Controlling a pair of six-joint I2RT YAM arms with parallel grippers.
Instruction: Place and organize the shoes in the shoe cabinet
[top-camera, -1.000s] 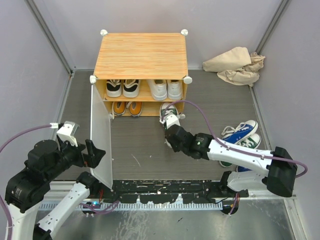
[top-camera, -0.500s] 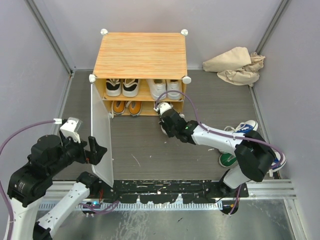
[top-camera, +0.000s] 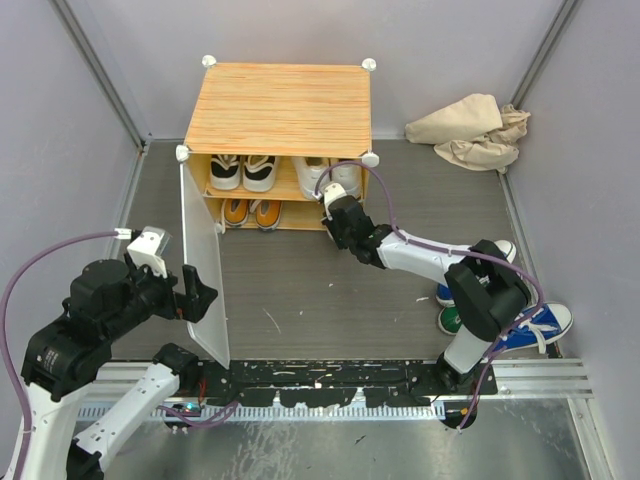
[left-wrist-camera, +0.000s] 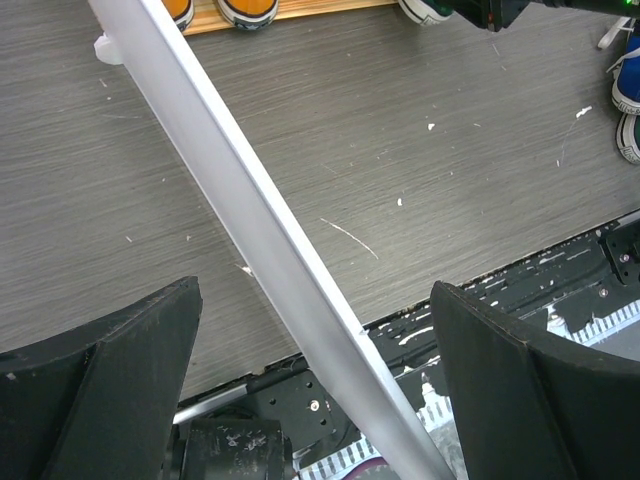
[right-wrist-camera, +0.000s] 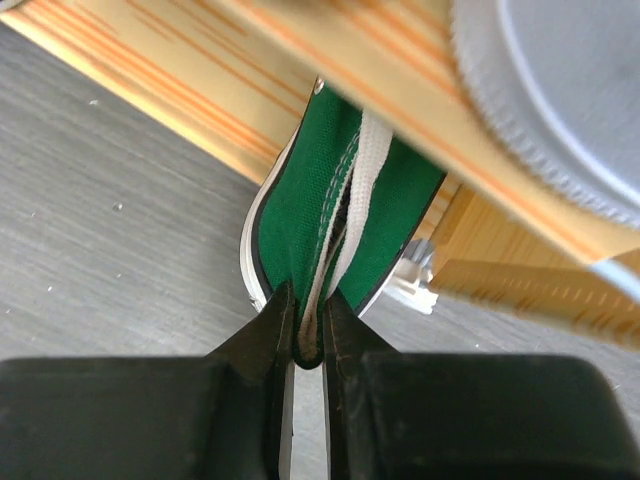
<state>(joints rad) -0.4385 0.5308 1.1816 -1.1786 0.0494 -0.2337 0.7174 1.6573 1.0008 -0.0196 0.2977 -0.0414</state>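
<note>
I steer the green shoe (right-wrist-camera: 340, 190) into the cabinet (top-camera: 280, 105) with right gripper (right-wrist-camera: 308, 350) pinched on its heel collar; left gripper (left-wrist-camera: 315, 295), wide open, blocks the door (left-wrist-camera: 230, 190)

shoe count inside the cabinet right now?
6 shelved: black-and-white pair top left, white pair top right, orange pair bottom left. A seventh, the green shoe, sits at the bottom-right opening, pinched by the right gripper. Deeper ones may be hidden.
</note>
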